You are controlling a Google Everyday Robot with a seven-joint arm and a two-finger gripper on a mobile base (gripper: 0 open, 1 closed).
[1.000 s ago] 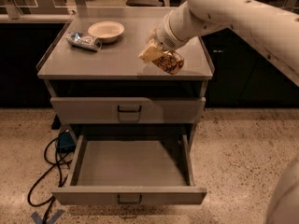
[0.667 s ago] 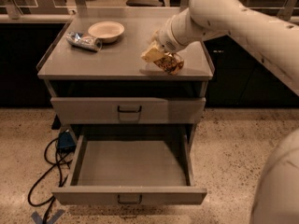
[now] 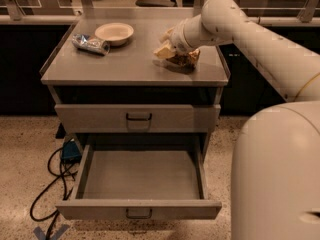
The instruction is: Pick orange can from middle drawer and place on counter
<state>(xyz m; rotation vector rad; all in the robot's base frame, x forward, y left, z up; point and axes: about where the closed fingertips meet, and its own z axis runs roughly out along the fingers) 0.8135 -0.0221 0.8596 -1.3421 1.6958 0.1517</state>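
Blocking most of the orange can is the gripper, which sits low over the right side of the counter, near the right rim. Only a mottled orange-brown patch shows under the pale wrist, touching the counter top, and it seems to lie on its side, though the silver top cannot be made out. From where I stand, I cannot tell whether the jaws are spread or pinching the can, since the cream housing covers them. The arm comes in from the right edge, slopes up to a rounded elbow above the counter's back right corner, then bends down and left toward the can. A big curved part of the robot's body fills the lower right and cuts off the floor beyond. The middle drawer stands pulled well out below the closed upper drawer front. At the counter's back left, a shallow bowl rests just beside a blue-and-silver cylinder lying down. Dark cables loop on the floor left of the cabinet.
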